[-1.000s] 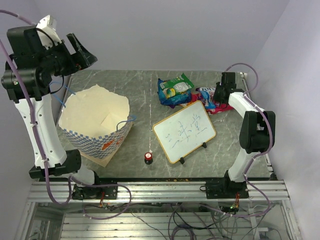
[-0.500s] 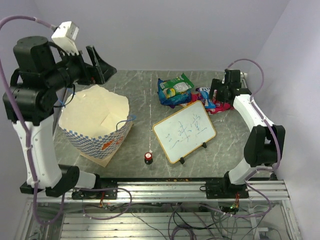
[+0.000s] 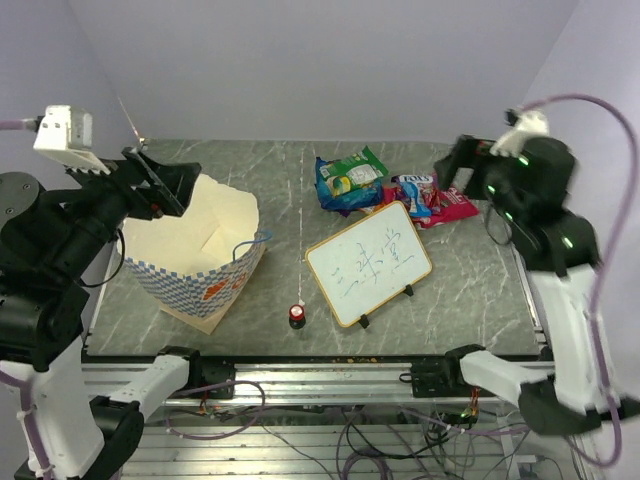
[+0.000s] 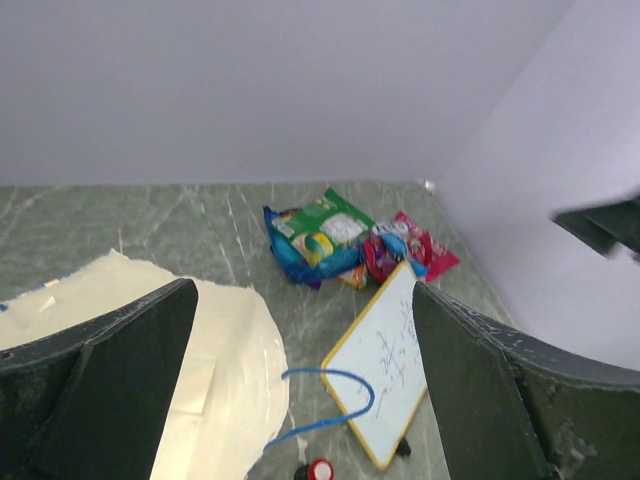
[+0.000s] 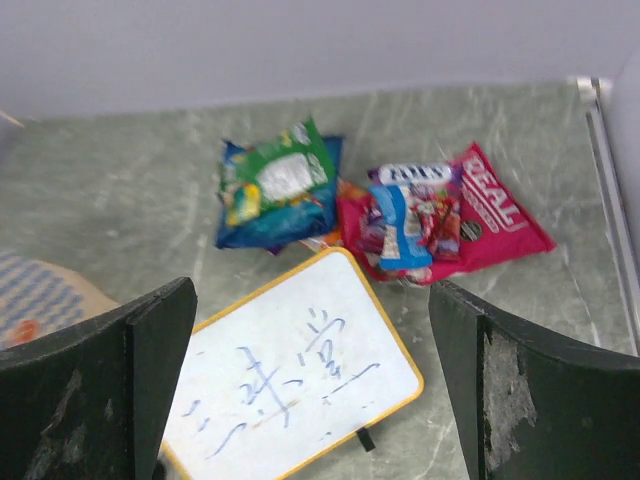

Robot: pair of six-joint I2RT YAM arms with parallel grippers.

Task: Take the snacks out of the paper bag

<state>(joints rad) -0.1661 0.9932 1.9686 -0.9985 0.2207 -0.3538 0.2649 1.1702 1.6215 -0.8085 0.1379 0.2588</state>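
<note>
The paper bag (image 3: pixel 195 255) stands open at the left of the table, cream inside, with a blue cord handle (image 4: pixel 330 395); nothing shows inside it from these views. The snacks lie in a heap at the back right: a green and blue packet (image 3: pixel 349 180), and a red-pink packet (image 3: pixel 437 203) under smaller blue ones. Both packets also show in the wrist views, the green packet (image 5: pixel 277 185) beside the red-pink packet (image 5: pixel 485 215). My left gripper (image 3: pixel 160 185) hangs open and empty over the bag's back left rim. Above the snack heap my right gripper (image 3: pixel 463 162) is raised, open and empty.
A wood-framed whiteboard (image 3: pixel 368 262) with blue writing lies tilted in front of the snacks. A small red-topped black knob (image 3: pixel 297 315) sits near the front edge, between bag and board. Purple walls close the table on three sides.
My right gripper has opened, let go of the red-pink packet and risen well above the heap. My left gripper has risen a little and moved toward the front over the bag's rim.
</note>
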